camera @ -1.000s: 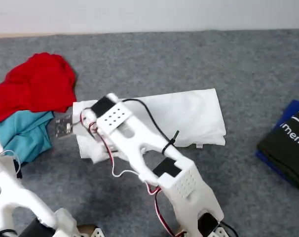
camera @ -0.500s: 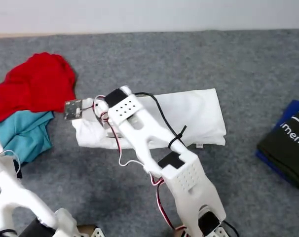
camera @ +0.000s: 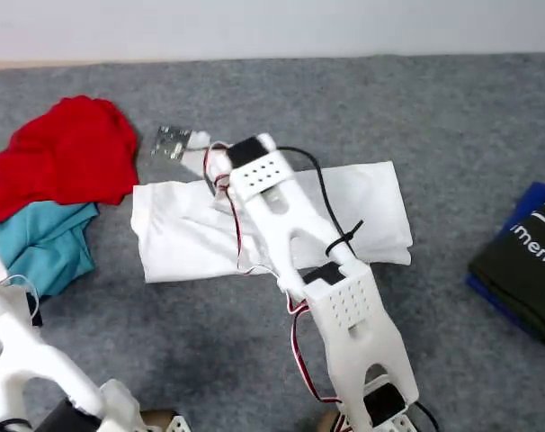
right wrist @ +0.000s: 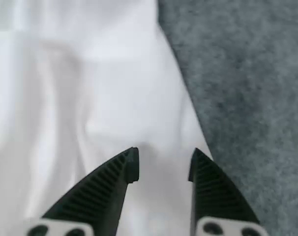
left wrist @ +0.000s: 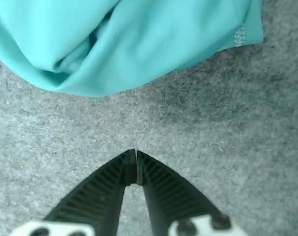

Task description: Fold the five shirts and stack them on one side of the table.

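White fabric shirt (camera: pixel 371 211) lies flattened mid-frame on the grey felt worktop (camera: pixel 434 108). The right pincer (right wrist: pixel 161 167) hangs part open and empty over its upper-left edge; it should bite every layer squarely before folding. The left pincer (left wrist: pixel 135 164) is closed and empty near the teal shirt (left wrist: pixel 114 39).

White shirt (camera: pixel 371 202) flat mid-table; crumpled red shirt (camera: pixel 75 153) over teal shirt (camera: pixel 39 243); black shirt (camera: pixel 517 263) atop blue shirt (camera: pixel 534 198).
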